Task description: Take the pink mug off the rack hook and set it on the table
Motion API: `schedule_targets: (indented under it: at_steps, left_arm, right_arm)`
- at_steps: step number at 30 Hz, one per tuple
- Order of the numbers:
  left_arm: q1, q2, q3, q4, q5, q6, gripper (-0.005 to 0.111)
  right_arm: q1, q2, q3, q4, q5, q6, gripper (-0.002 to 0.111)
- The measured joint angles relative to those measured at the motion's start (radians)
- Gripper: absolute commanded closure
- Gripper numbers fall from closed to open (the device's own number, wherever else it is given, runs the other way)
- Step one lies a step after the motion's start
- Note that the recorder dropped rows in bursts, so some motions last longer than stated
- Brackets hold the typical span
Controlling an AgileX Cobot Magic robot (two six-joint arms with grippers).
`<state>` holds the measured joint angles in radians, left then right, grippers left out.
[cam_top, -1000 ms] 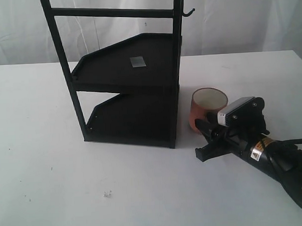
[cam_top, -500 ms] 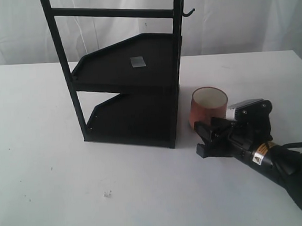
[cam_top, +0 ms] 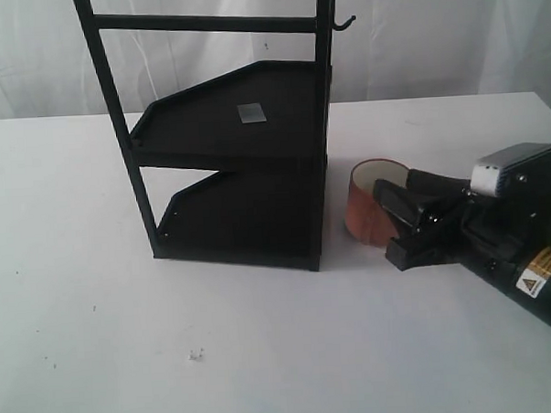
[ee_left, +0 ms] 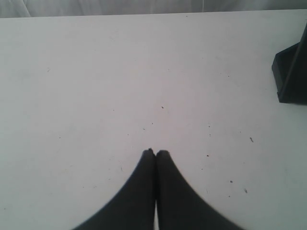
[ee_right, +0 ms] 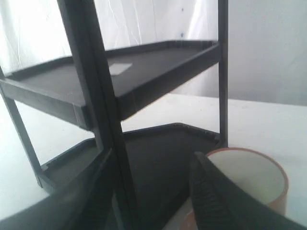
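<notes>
The pink mug (cam_top: 367, 212) stood upright on the table (cam_top: 79, 316), mouth up, its cream inside showing, just beside the right-hand corner of the rack's lower shelf (cam_top: 240, 222). It was well below and apart from the rack hook (cam_top: 343, 22), which projected from the top of the right post. The right gripper (cam_top: 386, 224) was raised over the table against the mug's far-right side, its jaws spread apart. In the exterior view the upper finger (cam_top: 399, 206) crossed in front of the mug's wall and rim, and the lower finger (cam_top: 413, 253) sat clear of it on the near side. In the right wrist view the mug appeared outside the ribbed finger (ee_right: 211, 191), not between the two fingers. Whether that finger touched the mug could not be told. The rack's near post (ee_right: 103, 120) stood in the gap between the fingers in that view. A small grey label (cam_top: 250, 113) lay flat on the upper shelf. The left gripper (ee_left: 156, 153) was seen only in its own wrist view, fingers pressed together with nothing between them, over bare speckled tabletop, with a corner of the rack (ee_left: 290, 72) at the edge of the frame.
</notes>
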<state>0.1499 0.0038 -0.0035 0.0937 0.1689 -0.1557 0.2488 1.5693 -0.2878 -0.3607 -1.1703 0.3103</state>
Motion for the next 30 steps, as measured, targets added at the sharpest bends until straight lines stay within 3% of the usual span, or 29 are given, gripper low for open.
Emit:
schedule_targets:
  at_steps: [4,6,7,9,10,13,15,17,21,30]
  left_arm:
    - [0.0,0.0,0.0,0.0,0.0,0.0,0.107]
    - [0.0,0.0,0.0,0.0,0.0,0.0,0.107]
    - [0.0,0.0,0.0,0.0,0.0,0.0,0.107]
    - [0.0,0.0,0.0,0.0,0.0,0.0,0.107]
    - [0.0,0.0,0.0,0.0,0.0,0.0,0.107]
    - [0.0,0.0,0.0,0.0,0.0,0.0,0.107]
    - [0.0,0.0,0.0,0.0,0.0,0.0,0.107]
    - [0.0,0.0,0.0,0.0,0.0,0.0,0.107]
    - [0.0,0.0,0.0,0.0,0.0,0.0,0.107]
    - [0.0,0.0,0.0,0.0,0.0,0.0,0.107]
  right_arm:
    - [0.0,-0.153,-0.009,0.093,0.281,0.017,0.084]
    - [0.0,-0.226,-0.045,0.249,0.535,-0.045,0.093]
    - [-0.011,-0.25,-0.065,0.324,0.636,-0.107,0.105]
    - [-0.092,-0.316,-0.179,0.598,1.04,-0.541,0.108]
    - [-0.136,-0.32,-0.22,0.652,1.154,-0.619,0.108]
    - [-0.354,-0.314,-0.341,0.681,1.497,-0.597,0.108]
    - [-0.458,-0.295,-0.377,0.583,1.646,-0.537,0.108]
    - [-0.506,-0.287,-0.379,0.531,1.707,-0.452,0.108]
    - [-0.492,-0.33,-0.367,0.531,1.684,-0.425,0.108]
    - [-0.375,-0.797,-0.111,0.605,1.329,-0.367,0.108]
